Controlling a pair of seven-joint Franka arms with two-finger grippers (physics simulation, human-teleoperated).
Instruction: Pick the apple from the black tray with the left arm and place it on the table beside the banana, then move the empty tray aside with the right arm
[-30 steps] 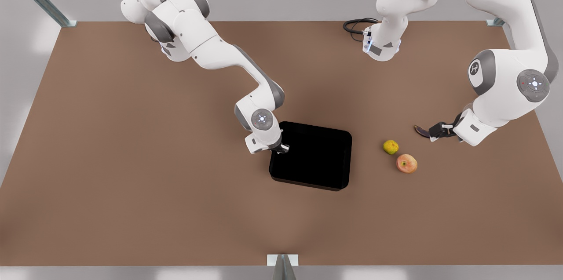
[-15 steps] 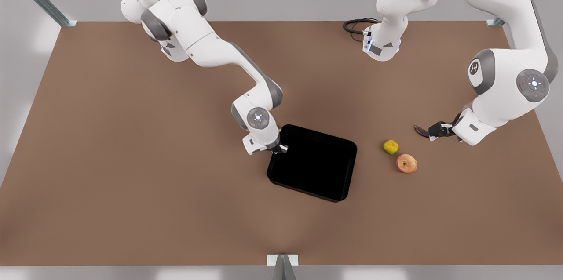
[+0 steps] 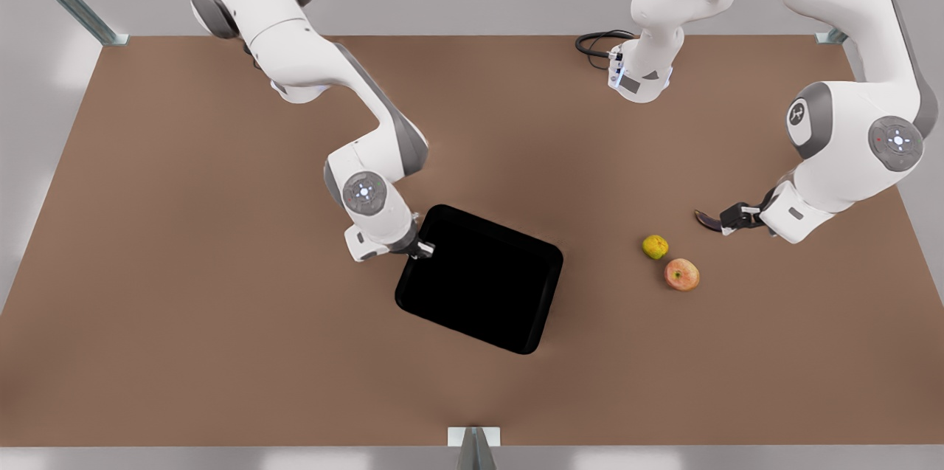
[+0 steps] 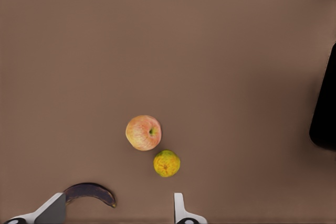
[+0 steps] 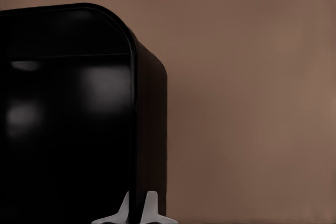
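Right gripper [image 3: 423, 249] pinches the rim of the black tray [image 3: 479, 278] at the middle of the tray's left side in the front view; in the right wrist view its fingertips [image 5: 148, 206] close on the rim from both sides. The empty tray is held skewed a little above the table [image 3: 184, 271]. Apple [image 3: 681, 274] rests on the table at three o'clock from the tray, well apart from it, just beside a yellow-green round fruit [image 3: 655, 246] at its eleven o'clock. Banana [image 3: 706, 219] lies near both (partly under the gripper in the front view). Left gripper [image 3: 731, 220] hangs over the banana, fingers [image 4: 180, 208] spread, holding nothing.
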